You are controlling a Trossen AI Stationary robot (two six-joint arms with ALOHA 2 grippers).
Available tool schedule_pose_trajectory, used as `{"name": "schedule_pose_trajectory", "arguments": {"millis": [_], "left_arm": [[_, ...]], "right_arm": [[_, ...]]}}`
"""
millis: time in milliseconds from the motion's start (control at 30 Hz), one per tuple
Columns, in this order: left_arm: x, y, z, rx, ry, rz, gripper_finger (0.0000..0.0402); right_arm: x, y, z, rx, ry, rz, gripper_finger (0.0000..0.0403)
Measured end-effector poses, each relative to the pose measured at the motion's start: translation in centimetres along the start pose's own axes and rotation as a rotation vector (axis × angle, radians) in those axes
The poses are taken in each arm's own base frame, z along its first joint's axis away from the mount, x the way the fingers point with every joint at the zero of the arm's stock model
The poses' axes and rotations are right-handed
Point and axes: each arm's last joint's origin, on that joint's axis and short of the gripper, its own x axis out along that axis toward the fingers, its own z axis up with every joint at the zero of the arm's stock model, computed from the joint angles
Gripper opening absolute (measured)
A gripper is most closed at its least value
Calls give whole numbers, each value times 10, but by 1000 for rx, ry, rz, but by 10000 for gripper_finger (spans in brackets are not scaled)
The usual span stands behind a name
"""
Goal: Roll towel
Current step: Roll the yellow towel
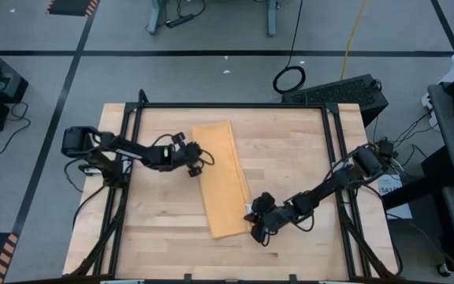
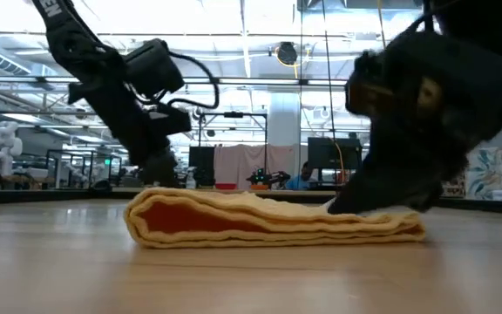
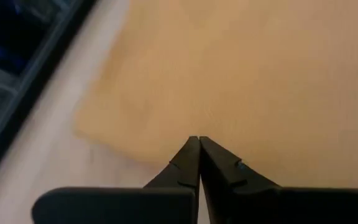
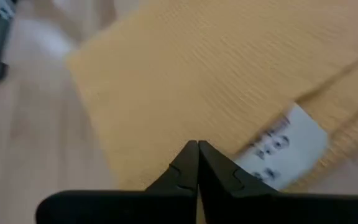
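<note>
The mustard-yellow towel (image 1: 221, 177) lies folded into a long narrow strip, several layers thick, flat on the wooden table (image 1: 290, 150), running from the far middle to the near middle. Its white tag (image 4: 281, 152) is at the near right edge. My left gripper (image 1: 202, 163) is shut at the strip's left edge, about halfway along it. My right gripper (image 1: 252, 214) is shut at the strip's near right edge, beside the tag. In the low view the towel (image 2: 268, 222) shows its folded layers edge-on. My left gripper has its shut tips (image 3: 196, 140) over the towel's left edge (image 3: 129, 146), slanting down from the table's left; I cannot tell whether they touch the cloth. My right gripper sets its shut fingertips (image 2: 351, 205) down on the towel's top layer (image 4: 166, 130) next to the tag, slanting down from the table's right. The towel lies flat under them.
Black frame rails (image 1: 227, 105) run along the table's far edge and both sides. Bare wood lies to the right of the towel (image 1: 298, 166) and toward the near edge (image 1: 172, 237). A black keyboard-like case (image 1: 341, 91) sits beyond the far right corner.
</note>
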Motion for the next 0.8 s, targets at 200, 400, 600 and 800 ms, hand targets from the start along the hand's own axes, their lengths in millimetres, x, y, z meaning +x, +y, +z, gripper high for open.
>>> {"name": "schedule_pose_trajectory", "arguments": {"millis": [200,400,600,800], "left_arm": [[-10,6,16,-61,-43,-114,12],[-47,-39,11,-195,-61,-423,12],[-80,-96,-16,-210,-31,-495,12],[-82,-123,-36,-147,-83,-390,12]], "right_arm": [[-21,10,25,-135,-88,42,0],[-37,20,19,-544,-49,60,0],[-26,15,3,-566,5,26,0],[-2,6,-14,-487,16,1,0]]}}
